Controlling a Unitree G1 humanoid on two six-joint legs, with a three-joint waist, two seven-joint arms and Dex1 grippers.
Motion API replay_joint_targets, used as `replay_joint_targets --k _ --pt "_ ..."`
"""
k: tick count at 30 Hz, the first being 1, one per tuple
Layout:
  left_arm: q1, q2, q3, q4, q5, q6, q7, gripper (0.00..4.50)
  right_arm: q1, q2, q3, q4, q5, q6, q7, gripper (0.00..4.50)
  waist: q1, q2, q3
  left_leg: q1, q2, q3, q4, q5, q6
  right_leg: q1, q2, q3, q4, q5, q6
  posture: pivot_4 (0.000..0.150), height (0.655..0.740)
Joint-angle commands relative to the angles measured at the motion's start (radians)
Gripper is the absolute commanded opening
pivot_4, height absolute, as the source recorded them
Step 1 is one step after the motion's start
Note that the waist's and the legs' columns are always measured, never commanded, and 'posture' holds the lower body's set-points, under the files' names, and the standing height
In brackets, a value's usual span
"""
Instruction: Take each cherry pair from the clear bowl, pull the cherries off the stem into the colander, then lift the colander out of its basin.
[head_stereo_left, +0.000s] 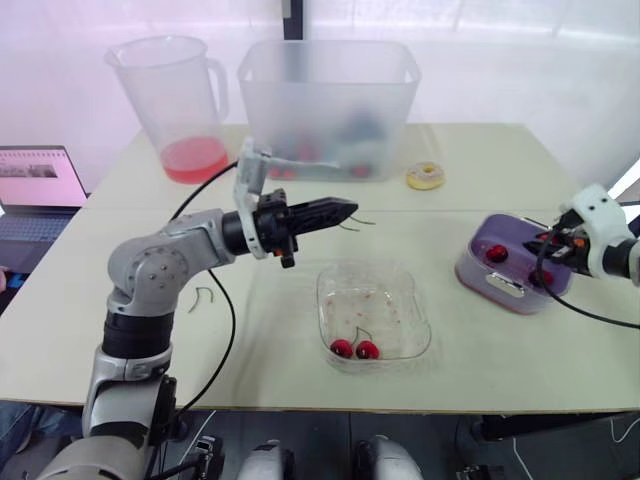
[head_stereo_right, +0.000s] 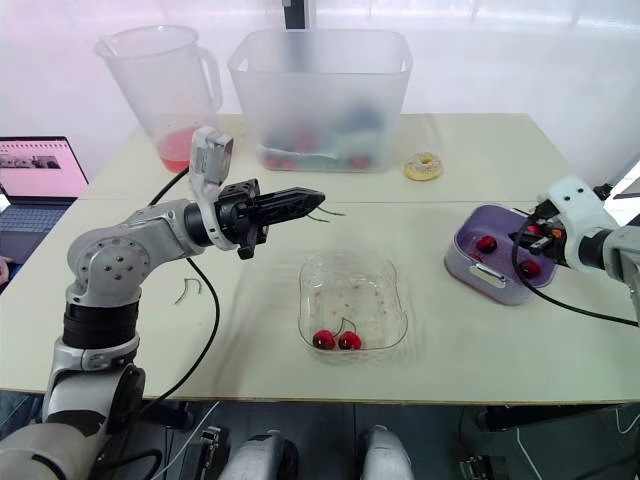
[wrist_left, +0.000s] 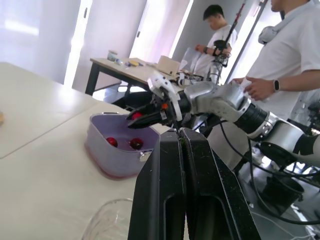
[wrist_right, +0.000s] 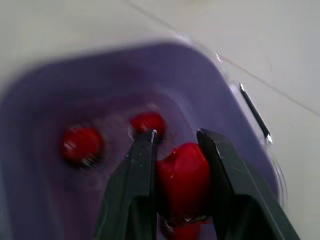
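Note:
My left gripper hovers above the table behind the clear bowl, shut on a thin green stem that pokes from its tips. One cherry pair lies in the bowl's near corner. At the right, my right gripper reaches into the purple colander, opening around a red cherry. In the colander, two more cherries rest on the bottom. In the left wrist view the right gripper hangs over the colander.
A pitcher with red liquid and a big translucent bin stand at the back. A small donut lies behind the colander. A loose stem lies on the table at the left. A laptop sits far left. People stand beyond the table.

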Motion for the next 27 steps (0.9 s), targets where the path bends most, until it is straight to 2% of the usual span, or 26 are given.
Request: replay_joint_targets --k 1,4,5,8,11,15,20,22,27 --pt "-0.006 0.004 0.011 -0.033 0.006 -0.023 -0.001 0.00 -0.027 0.000 -0.007 0.013 -0.029 -0.039 0.032 2.59 0.001 0.000 0.000 0.000 0.000 0.000 0.000 0.000 0.000 0.000 0.000 0.000 0.000 0.000 0.000 0.150 0.6886" --pt "-0.007 0.012 0.015 -0.028 0.011 -0.025 -0.003 0.00 -0.047 -0.014 -0.011 0.031 -0.042 -0.047 0.055 4.06 0.002 0.000 0.000 0.000 0.000 0.000 0.000 0.000 0.000 0.000 0.000 0.000 0.000 0.000 0.000 0.150 0.6886" --pt "-0.006 0.015 0.016 -0.027 0.013 -0.026 -0.003 0.00 -0.055 -0.020 -0.014 0.031 -0.043 -0.046 0.065 4.42 0.002 0.000 0.000 0.000 0.000 0.000 0.000 0.000 0.000 0.000 0.000 0.000 0.000 0.000 0.000 0.150 0.6886" --pt "-0.005 0.019 0.020 -0.025 0.017 -0.028 -0.002 0.00 -0.087 -0.030 -0.036 0.017 -0.021 -0.018 0.099 4.47 0.002 0.000 0.000 0.000 0.000 0.000 0.001 0.000 0.000 0.000 0.000 0.000 0.000 0.000 0.000 0.150 0.6886" --pt "-0.003 0.028 0.031 -0.021 0.017 -0.023 0.005 0.00 -0.102 -0.045 -0.090 -0.098 0.110 0.065 0.242 4.47 0.002 0.000 0.000 0.000 0.000 0.000 0.000 0.000 0.000 0.000 0.000 0.000 0.000 0.000 0.000 0.150 0.6886" --pt "0.013 0.074 0.069 0.003 0.011 0.008 0.032 0.00 -0.222 -0.011 -0.147 -0.303 0.369 0.292 0.331 4.47 -0.004 0.002 0.001 0.000 0.001 -0.001 0.000 0.000 -0.001 0.000 0.000 0.000 0.000 0.000 0.000 0.150 0.6886" --pt "0.073 0.194 0.106 0.051 0.040 0.090 0.087 0.00 -0.311 0.047 -0.144 -0.500 0.632 0.480 0.366 4.47 0.001 0.001 0.001 0.000 0.003 -0.003 -0.001 0.000 -0.001 0.000 0.002 -0.001 -0.001 0.000 0.000 0.150 0.6886" --pt "0.108 0.231 0.148 0.057 0.022 0.126 0.109 0.00 -0.339 0.073 -0.131 -0.537 0.683 0.506 0.363 4.47 0.002 0.001 0.001 -0.001 0.002 -0.003 0.000 0.000 -0.001 0.000 0.001 -0.001 -0.001 0.000 0.000 0.150 0.6886" --pt "0.236 0.285 0.236 0.042 0.006 0.164 0.135 0.00 -0.368 0.110 -0.073 -0.582 0.692 0.485 0.374 4.47 0.003 0.000 0.001 -0.002 -0.002 -0.004 0.001 0.000 0.000 0.000 -0.001 -0.001 -0.002 0.000 0.000 0.150 0.6886"
